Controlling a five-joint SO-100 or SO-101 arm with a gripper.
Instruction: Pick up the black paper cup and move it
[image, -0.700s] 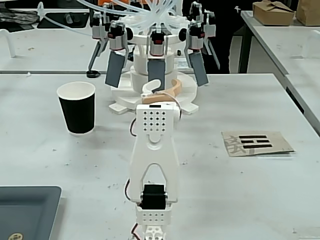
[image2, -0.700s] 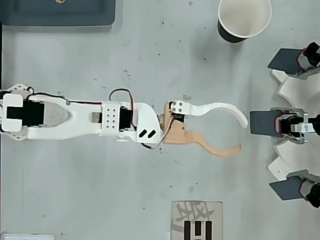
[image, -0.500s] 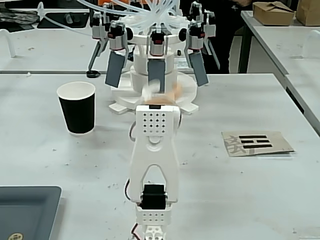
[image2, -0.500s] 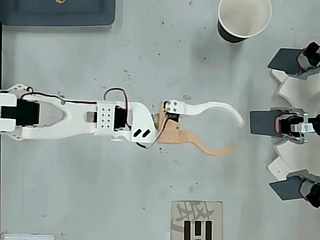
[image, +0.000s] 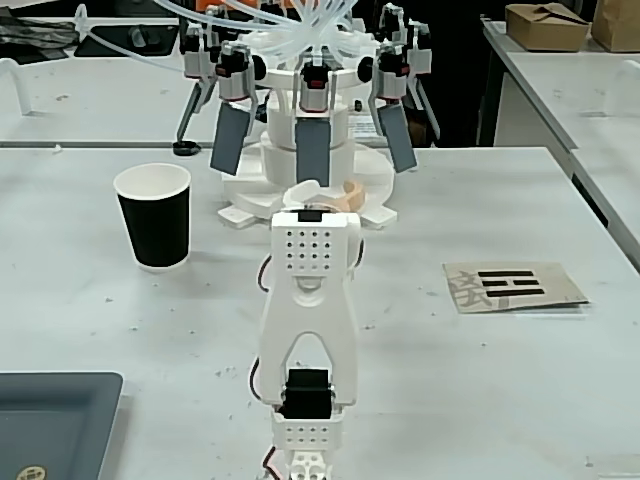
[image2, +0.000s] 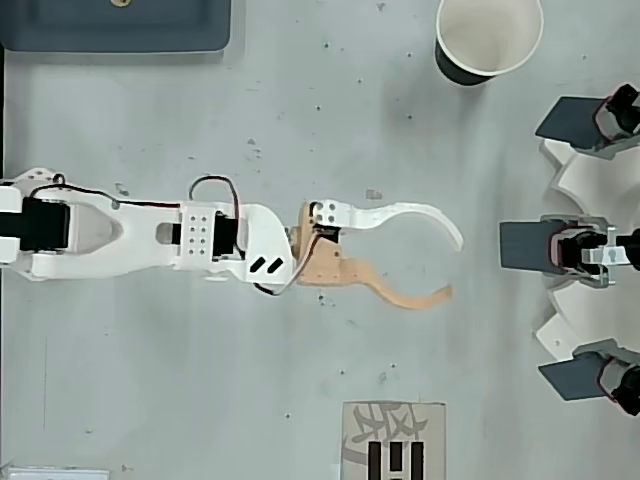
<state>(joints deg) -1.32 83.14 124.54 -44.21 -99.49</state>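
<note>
Stretched low over the worktop (image2: 200, 380), the white arm (image2: 130, 232) is seen from above reaching toward the right of the frame. Its pincer (image2: 455, 268) is spread wide apart with nothing held. Bare worktop lies all around it. At the top right stands the black paper cup (image2: 488, 38), upright and empty, well apart from the pincer and near the white machine (image2: 585, 250).

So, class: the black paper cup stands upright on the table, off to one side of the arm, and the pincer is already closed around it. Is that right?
Not quite. The black paper cup does stand upright, off to one side of the arm, but the pincer is open and empty, well apart from the cup. The overhead view shows its two fingers spread with only bare table between them.
</note>
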